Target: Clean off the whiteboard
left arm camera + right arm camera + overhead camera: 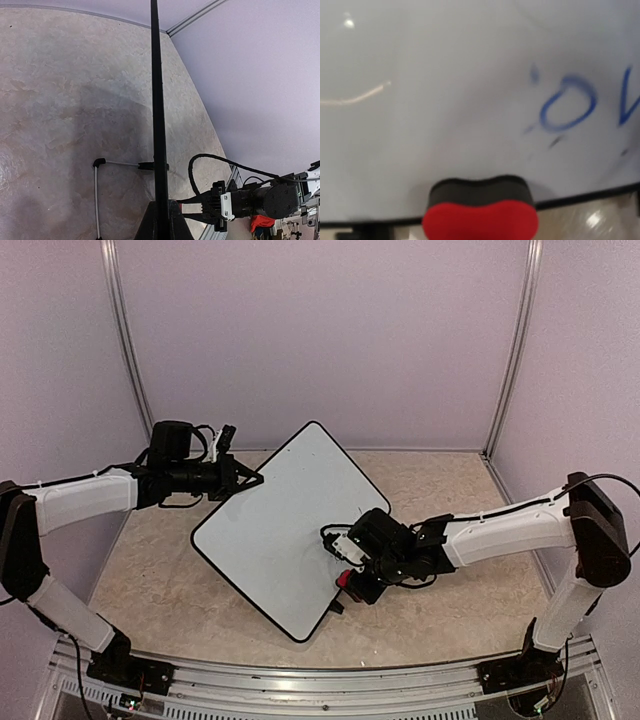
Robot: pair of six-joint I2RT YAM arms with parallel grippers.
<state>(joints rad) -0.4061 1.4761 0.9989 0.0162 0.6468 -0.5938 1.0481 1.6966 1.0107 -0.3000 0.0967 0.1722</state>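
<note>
Looking along the edges, you have the whiteboard sitting cornerwise mid-table, with bare tabletop to its right and its far corner near the back wall. Your left gripper is clamped tight on its left rim, arm stretched high across. Your right gripper, forearm reaching leftward, seems narrowly closed on the red eraser at the near-right edge, beside blue marks.

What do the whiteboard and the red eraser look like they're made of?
The whiteboard: smooth glossy white panel, light glints off it; thin black rim, probably plastic. The eraser: matte red body, maybe foam or plastic; dark pad, likely felt.
</note>
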